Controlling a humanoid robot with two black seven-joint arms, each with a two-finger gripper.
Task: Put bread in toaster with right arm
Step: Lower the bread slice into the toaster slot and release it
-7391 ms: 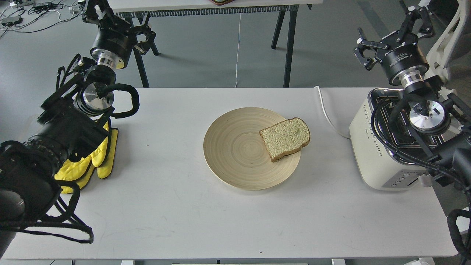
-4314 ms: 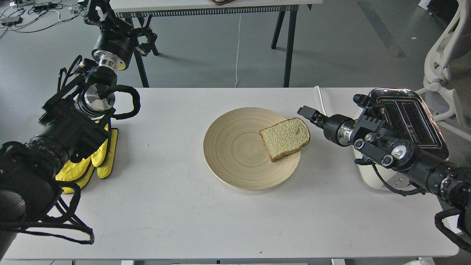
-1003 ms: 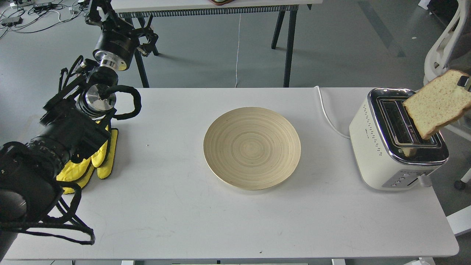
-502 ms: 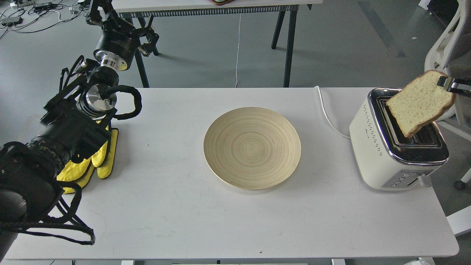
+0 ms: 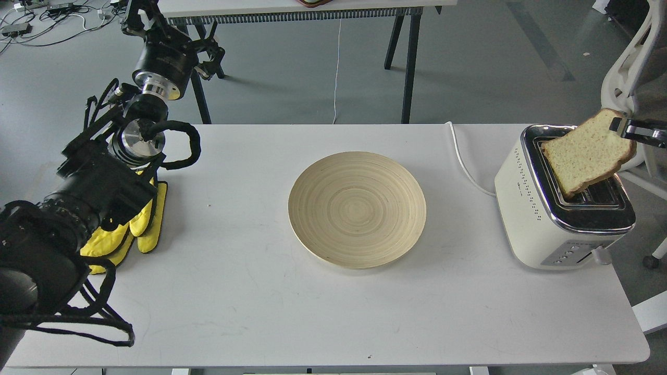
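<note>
The bread [image 5: 586, 153] is a pale speckled slice with brown crust, held tilted over the toaster [image 5: 560, 200] at the table's right end. Its lower corner dips at the left slot. My right gripper [image 5: 625, 128] comes in from the right edge and is shut on the slice's upper right corner; only its fingertips show. The toaster is cream-white with a chrome top and two black slots. My left gripper [image 5: 136, 13] is raised at the far left, beyond the table; its fingers are wide open.
A round beige wooden plate [image 5: 357, 209] lies in the table's middle. Yellow gloves [image 5: 133, 229] lie under my left arm. The toaster's white cord [image 5: 464, 166] runs to the back edge. A white chair [image 5: 633, 62] stands behind the toaster.
</note>
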